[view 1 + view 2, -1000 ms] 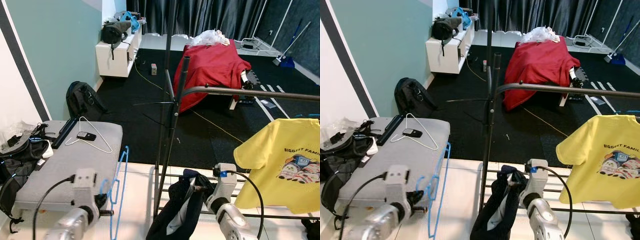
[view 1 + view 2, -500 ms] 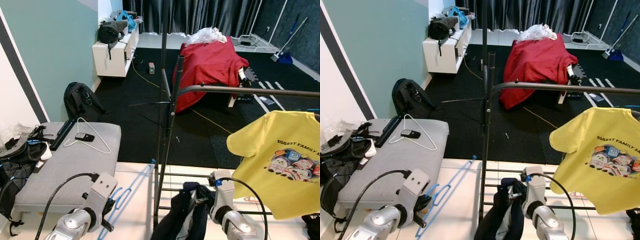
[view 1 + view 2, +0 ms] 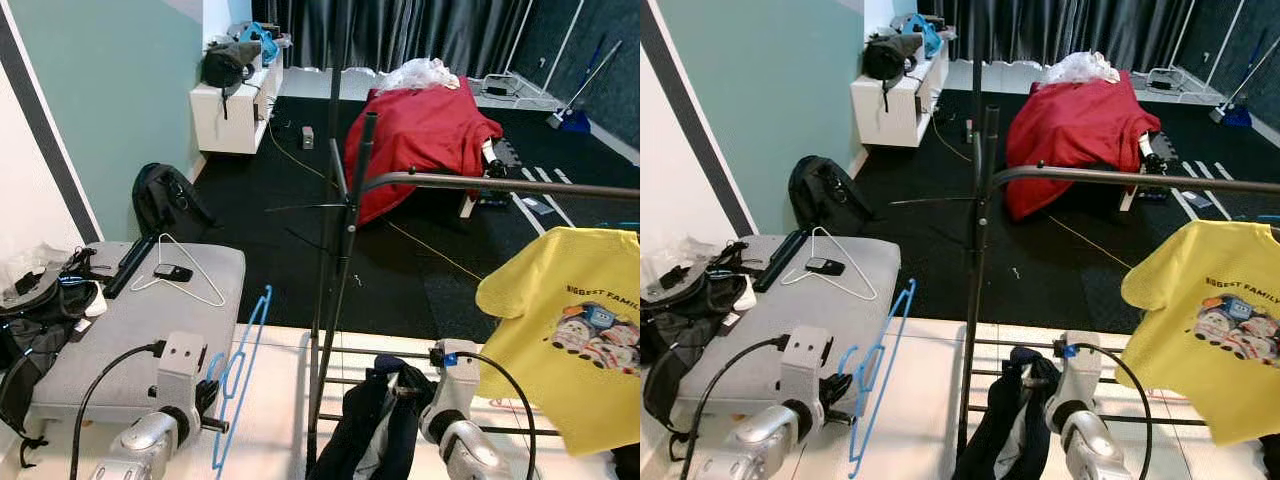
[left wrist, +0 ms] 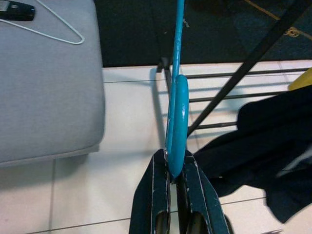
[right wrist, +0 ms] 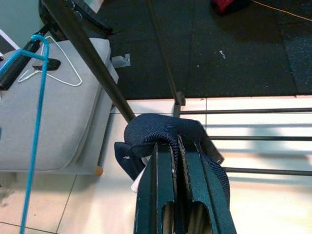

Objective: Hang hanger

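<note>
A blue plastic hanger point(image 3: 243, 353) stands nearly upright at the lower left, its hook pointing left by the grey bench. My left gripper point(image 4: 173, 168) is shut on its hook. My right gripper point(image 5: 176, 146) is shut on a dark navy garment point(image 3: 365, 440) that droops beside the foot of the clothes rack. The rack's dark rail point(image 3: 480, 183) runs to the right from an upright pole point(image 3: 349, 220). A yellow printed T-shirt point(image 3: 570, 330) hangs from the rail at the far right.
The grey bench point(image 3: 120, 330) on my left holds a white wire hanger point(image 3: 185, 275), a small black device point(image 3: 172, 272) and black bags point(image 3: 30, 320). The rack's low bars point(image 5: 253, 139) cross the tiled floor. A backpack point(image 3: 165, 195) and a red-draped object point(image 3: 425, 125) lie beyond.
Half a second ago the blue hanger lay tilted low toward the rack; my left gripper has now turned it upright again. The yellow T-shirt has swung slightly. The view itself shifted.
</note>
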`<state>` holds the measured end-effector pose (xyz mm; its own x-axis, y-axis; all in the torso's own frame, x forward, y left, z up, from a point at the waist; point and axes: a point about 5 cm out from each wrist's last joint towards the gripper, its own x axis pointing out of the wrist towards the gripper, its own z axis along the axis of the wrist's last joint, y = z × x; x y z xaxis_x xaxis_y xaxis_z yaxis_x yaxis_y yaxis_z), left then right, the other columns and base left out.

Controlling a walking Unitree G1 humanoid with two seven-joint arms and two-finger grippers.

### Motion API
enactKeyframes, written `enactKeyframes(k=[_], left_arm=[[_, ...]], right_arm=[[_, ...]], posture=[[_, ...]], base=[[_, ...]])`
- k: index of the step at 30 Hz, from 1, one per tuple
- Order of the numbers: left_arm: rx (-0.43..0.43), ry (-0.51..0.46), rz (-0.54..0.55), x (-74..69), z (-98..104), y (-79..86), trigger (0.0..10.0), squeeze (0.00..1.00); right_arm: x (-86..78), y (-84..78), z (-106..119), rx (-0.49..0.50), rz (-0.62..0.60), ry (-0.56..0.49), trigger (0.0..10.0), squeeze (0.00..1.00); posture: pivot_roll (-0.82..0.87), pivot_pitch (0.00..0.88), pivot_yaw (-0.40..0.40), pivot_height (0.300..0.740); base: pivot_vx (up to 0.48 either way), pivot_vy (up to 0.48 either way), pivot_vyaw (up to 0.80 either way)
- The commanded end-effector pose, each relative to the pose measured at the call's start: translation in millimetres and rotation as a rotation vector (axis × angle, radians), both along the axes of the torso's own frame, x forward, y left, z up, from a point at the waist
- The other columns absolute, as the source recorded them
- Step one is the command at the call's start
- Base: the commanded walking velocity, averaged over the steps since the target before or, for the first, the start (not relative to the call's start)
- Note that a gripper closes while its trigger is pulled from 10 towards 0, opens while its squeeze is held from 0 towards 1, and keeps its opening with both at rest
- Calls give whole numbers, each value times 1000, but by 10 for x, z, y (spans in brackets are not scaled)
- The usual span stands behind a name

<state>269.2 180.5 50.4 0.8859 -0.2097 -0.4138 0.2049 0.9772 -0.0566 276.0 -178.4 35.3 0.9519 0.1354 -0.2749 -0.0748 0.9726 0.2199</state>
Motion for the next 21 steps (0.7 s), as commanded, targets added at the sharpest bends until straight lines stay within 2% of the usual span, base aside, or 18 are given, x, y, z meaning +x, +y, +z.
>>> enactKeyframes(k=[1, 10, 21], left_arm=[[-2, -13, -15, 4, -1, -36, 10000, 0], [-40, -23, -58, 31, 27, -163, 10000, 0], [-36, -35, -76, 41, 56, -174, 10000, 0]], right_arm=[[24, -35, 74, 4, -19, -30, 10000, 0], [0, -86, 79, -9, -36, -33, 10000, 0], [-33, -70, 48, -2, -43, -22, 10000, 0]], posture=[[-89, 80, -27, 735], [-100, 86, -11, 735], [-87, 82, -7, 735]], base=[[0, 0, 0], [0, 0, 0], [0, -427, 0]])
